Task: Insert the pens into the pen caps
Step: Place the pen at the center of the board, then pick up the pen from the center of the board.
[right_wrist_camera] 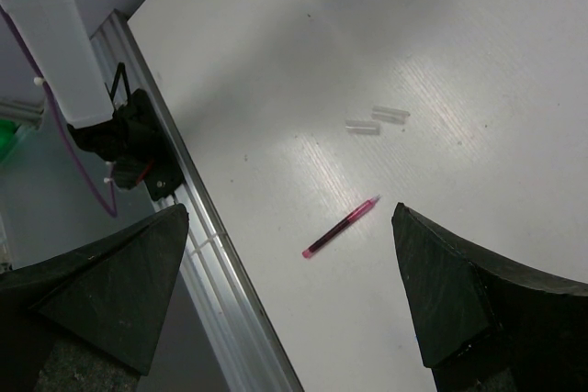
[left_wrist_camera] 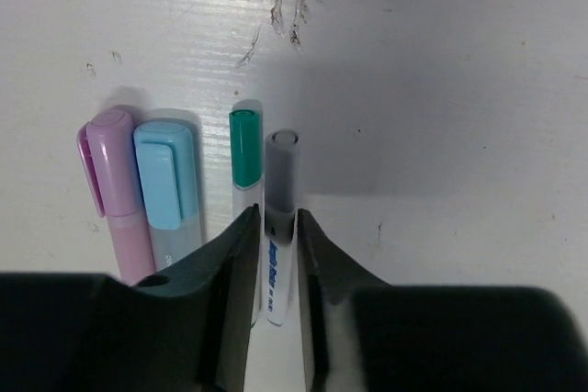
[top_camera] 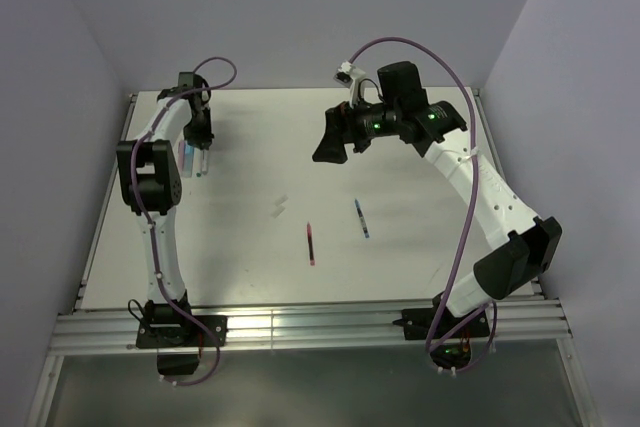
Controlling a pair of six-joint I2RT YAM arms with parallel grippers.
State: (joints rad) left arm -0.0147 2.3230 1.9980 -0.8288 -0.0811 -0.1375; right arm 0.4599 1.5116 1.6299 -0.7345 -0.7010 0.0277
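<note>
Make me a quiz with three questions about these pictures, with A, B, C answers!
1. Where is the red pen?
A) loose on the table
B) in a gripper
C) standing upright

2. The left gripper straddles a pen whose cap is:
A) pink
B) grey
C) yellow

3. The right gripper is:
A) open, empty
B) shut on a pen
C) holding a cap

Answers: 1 A, it lies alone mid-table. 2 B, the wrist view shows grey between the fingers. 3 A, its fingers are spread with nothing gripped between.
</note>
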